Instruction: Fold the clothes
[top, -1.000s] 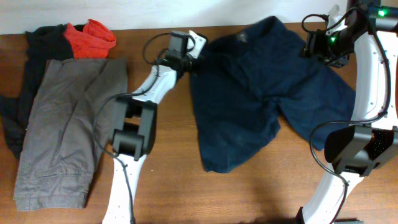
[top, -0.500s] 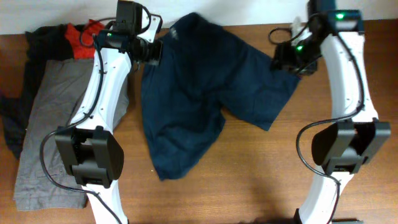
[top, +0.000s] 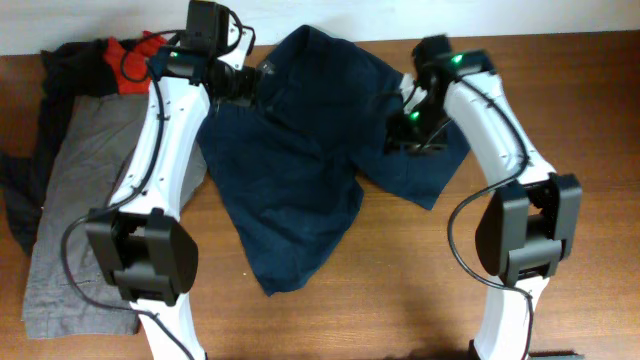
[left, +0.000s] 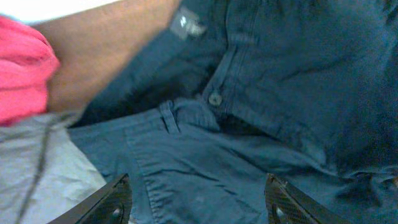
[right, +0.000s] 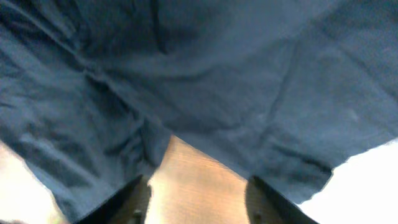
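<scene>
Left arm (top: 160, 140) outstretched, left fingers (left: 112, 202) spread wide — right arm (top: 490, 110) elbowed inward, right fingers (right: 261, 198) apart.

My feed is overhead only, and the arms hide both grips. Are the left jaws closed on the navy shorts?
Observer: No. The left wrist view shows the left gripper with jaws wide apart above the navy shorts, nothing pinched.
Operator: Which part is under it?
Observer: The waistband, with the fly button just ahead.
Operator: And the right side?
Observer: The right gripper is open too, bare table between its jaws at the shorts' edge.
</scene>
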